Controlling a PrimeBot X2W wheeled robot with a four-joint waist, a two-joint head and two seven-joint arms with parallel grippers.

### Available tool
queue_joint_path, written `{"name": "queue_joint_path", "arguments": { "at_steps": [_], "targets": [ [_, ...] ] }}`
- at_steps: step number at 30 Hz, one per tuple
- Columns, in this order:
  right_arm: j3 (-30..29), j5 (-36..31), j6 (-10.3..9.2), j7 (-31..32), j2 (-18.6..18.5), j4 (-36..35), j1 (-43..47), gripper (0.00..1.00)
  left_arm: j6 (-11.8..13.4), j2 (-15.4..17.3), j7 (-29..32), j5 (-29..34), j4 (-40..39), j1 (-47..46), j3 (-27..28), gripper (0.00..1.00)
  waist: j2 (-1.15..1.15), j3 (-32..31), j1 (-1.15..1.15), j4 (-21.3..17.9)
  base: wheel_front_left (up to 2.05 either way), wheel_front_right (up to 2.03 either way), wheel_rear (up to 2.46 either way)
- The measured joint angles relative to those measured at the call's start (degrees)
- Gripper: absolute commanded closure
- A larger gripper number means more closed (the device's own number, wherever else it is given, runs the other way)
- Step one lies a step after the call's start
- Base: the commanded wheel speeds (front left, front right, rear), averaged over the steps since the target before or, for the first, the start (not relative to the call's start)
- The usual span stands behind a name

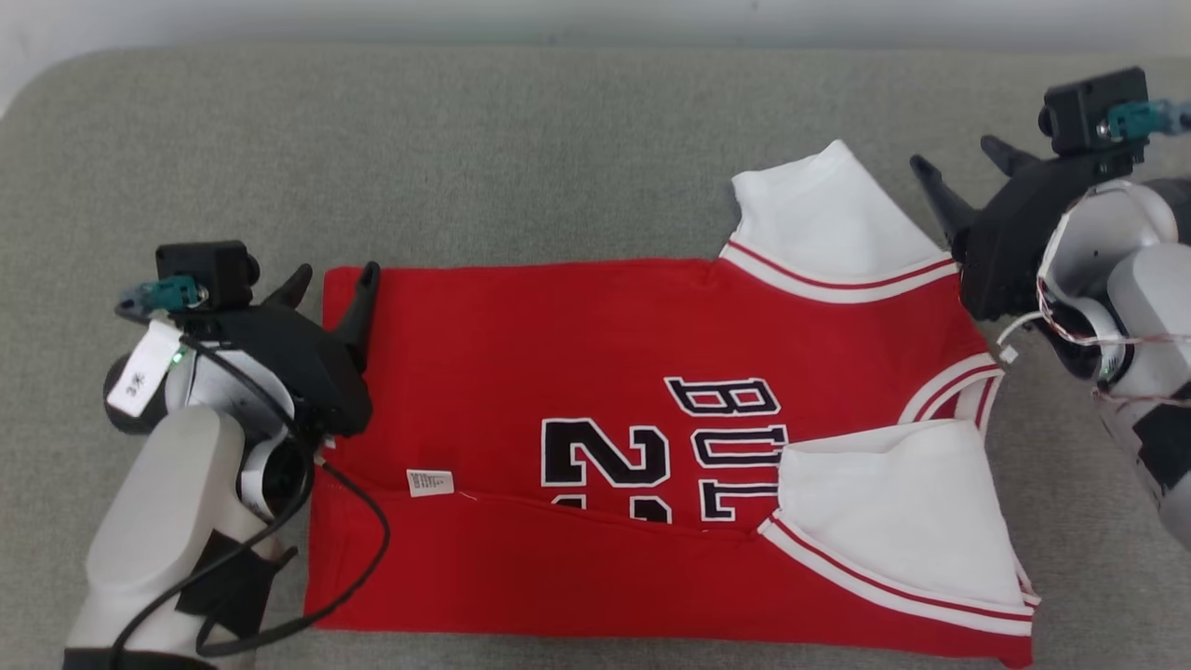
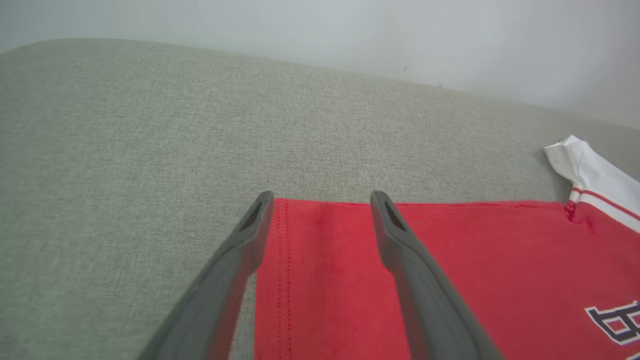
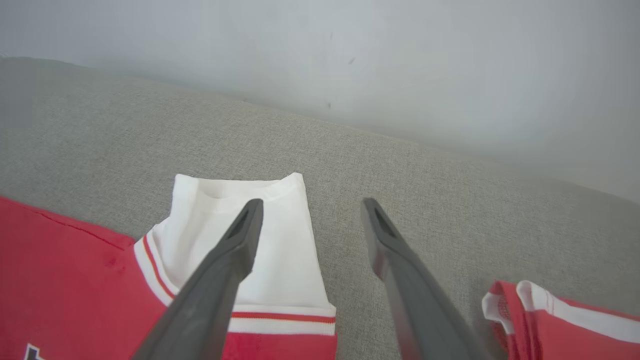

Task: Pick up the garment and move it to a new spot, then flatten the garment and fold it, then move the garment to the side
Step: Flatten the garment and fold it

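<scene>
Head view first: the red garment (image 1: 595, 372) lies spread sideways on a grey fabric surface (image 1: 521, 149), hem end toward the robot's left and collar end toward its right. Its near edge is folded up over the body, covering the lower part of the black lettering (image 1: 726, 437), and a small white label (image 1: 430, 481) sits on that fold line. One white sleeve (image 1: 828, 214) sticks out from the garment's far edge; the other white sleeve (image 1: 893, 502) lies folded onto the red body near the collar end.

The left gripper (image 1: 337, 272) is at the garment's far hem corner, jaws spread wide and pinching nothing. In the left wrist view that gripper (image 2: 321, 196) straddles the corner, one finger (image 2: 235, 260) over the grey fabric just beside the hem, the other over the red cloth (image 2: 450, 240).

The right gripper (image 1: 952, 154) is just beyond the far sleeve at the collar end, jaws likewise spread and empty. In the right wrist view it (image 3: 311, 202) has one finger above the white sleeve (image 3: 295, 250).
</scene>
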Motion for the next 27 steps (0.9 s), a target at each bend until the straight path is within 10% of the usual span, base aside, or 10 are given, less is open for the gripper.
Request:
{"name": "queue_joint_path", "arguments": {
  "at_steps": [27],
  "targets": [
    [4.7,-4.5,3.99,1.3,4.7,24.2,-14.4,0.0,-2.0,-5.4,-1.5,-0.2,16.8,-11.2,-1.9,0.0,0.0,7.7,-0.02,5.7,0.0,0.0,0.0]
  ]
}}
